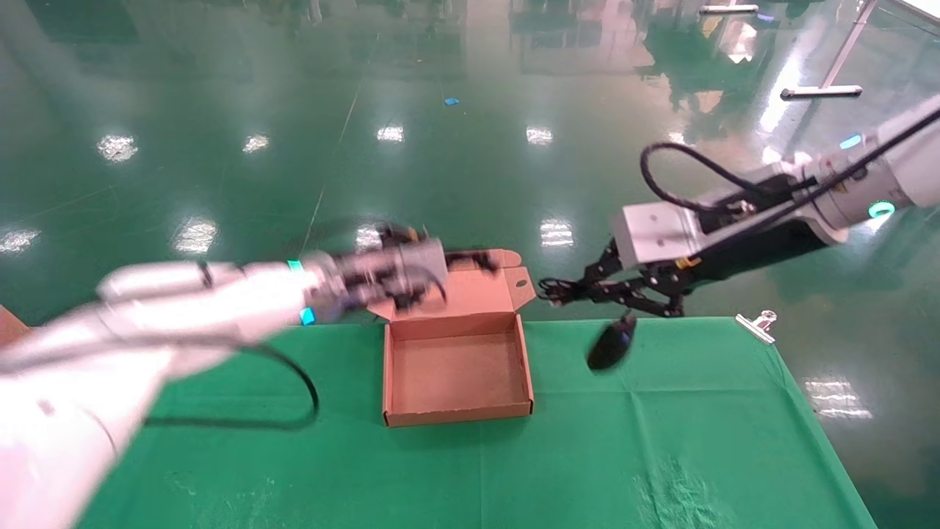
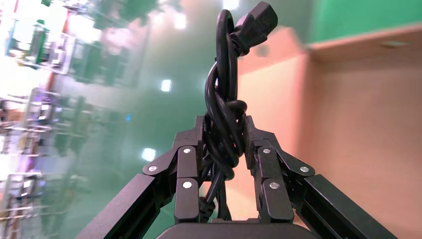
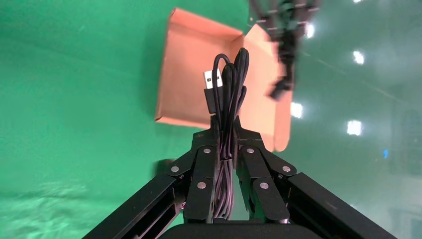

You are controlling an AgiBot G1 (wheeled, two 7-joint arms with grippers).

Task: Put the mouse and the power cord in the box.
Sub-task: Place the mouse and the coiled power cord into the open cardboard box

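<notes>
Nearest you, the green cloth-covered tabletop (image 1: 661,441) lies creased and soft, with a silver metal clip (image 1: 756,324) at its far right edge. On it sits the shallow square tan cardboard box (image 1: 457,415), matte, open, its inside bare; its hinged lid (image 1: 488,290) stands up at the far side, with rounded tuck flaps.

To the right of the box, your small black oval mouse (image 1: 612,344) hangs just above the cloth, glossy, its long axis tilted from near-left to far-right. Its thin black cable (image 3: 228,94) runs up into your right tool (image 1: 587,290), which is clamped narrow on the bunched loops; the silver USB plug (image 3: 212,82) points out beyond the fingertips, toward the box.

Farther back, at the lid's far left corner, your left tool (image 1: 477,258) is closed tight on the thick black rubbery power cord (image 2: 225,129), knotted into a bundle. The bundle's long axis runs straight out from the tool, and its chunky moulded plug (image 2: 259,19) points away at the tip, above the lid.

Beyond is the shiny green floor (image 1: 470,110).
</notes>
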